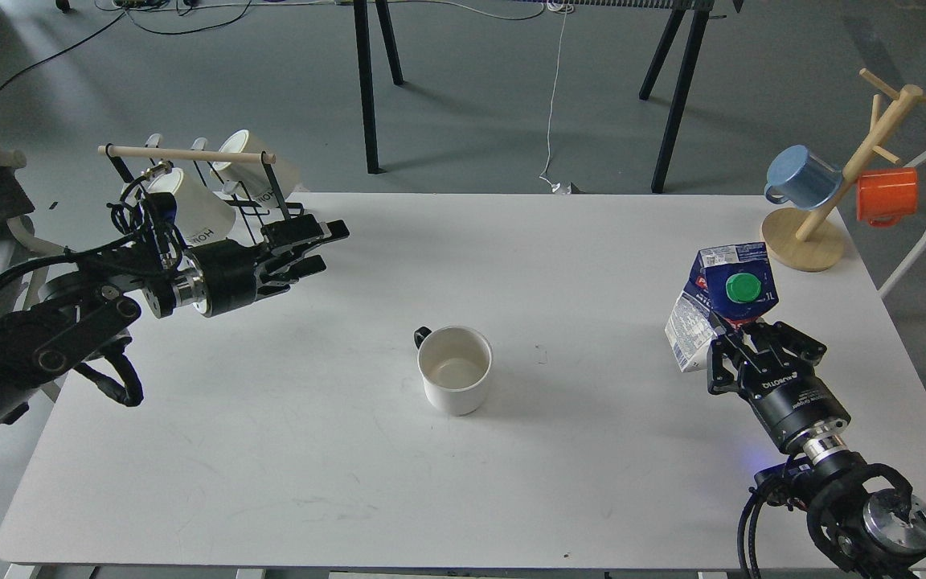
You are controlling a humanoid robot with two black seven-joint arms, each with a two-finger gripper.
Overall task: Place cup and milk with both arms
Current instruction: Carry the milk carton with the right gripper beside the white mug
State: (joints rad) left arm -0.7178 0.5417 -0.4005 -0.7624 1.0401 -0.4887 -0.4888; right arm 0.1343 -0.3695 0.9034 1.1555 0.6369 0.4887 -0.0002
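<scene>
Right now my right gripper (744,342) is clamped around the milk carton (719,304), which stands tilted at the right side of the white table (575,241), near the wooden mug tree (825,209). The white cup (455,369) sits upright mid-table. My left gripper (314,248) hovers far-left with its fingers parted, holding nothing.

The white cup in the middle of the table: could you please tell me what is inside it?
The white cup looks empty; only its pale bottom shows. Its near inside wall is hidden by the rim.
</scene>
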